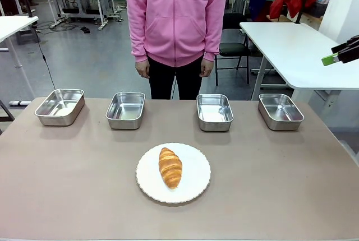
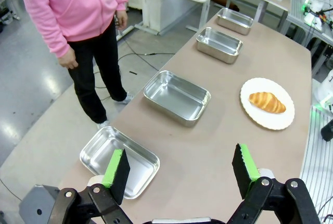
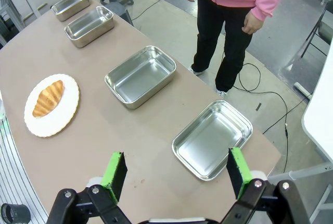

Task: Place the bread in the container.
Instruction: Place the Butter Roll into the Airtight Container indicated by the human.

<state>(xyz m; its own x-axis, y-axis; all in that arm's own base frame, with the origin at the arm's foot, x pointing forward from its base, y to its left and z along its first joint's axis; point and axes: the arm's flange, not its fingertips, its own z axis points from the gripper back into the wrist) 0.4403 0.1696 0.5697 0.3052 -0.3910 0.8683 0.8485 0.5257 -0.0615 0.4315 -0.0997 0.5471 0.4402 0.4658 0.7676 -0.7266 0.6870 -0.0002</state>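
Observation:
The bread, a golden-brown croissant (image 1: 170, 167), lies on a round white plate (image 1: 193, 188) at the table's near middle. Four identical empty steel pans stand in a row behind it, at the far left (image 1: 60, 106), left of centre (image 1: 125, 110), right of centre (image 1: 215, 112) and far right (image 1: 280, 111). Nothing marks one as the container. My left gripper (image 2: 180, 169) hangs open high above the far-left pan (image 2: 119, 161). My right gripper (image 3: 176, 174) hangs open above the far-right pan (image 3: 212, 139), with its green-padded tip (image 1: 339, 55) at the right edge. Both are empty and far from the croissant (image 2: 266, 102) (image 3: 48, 98).
A person in a pink hoodie (image 1: 175, 17) stands at the table's far side with both hands down at the sides. A white table (image 1: 297, 50) stands beyond the right corner. The brown tabletop (image 1: 67, 185) around the plate is bare.

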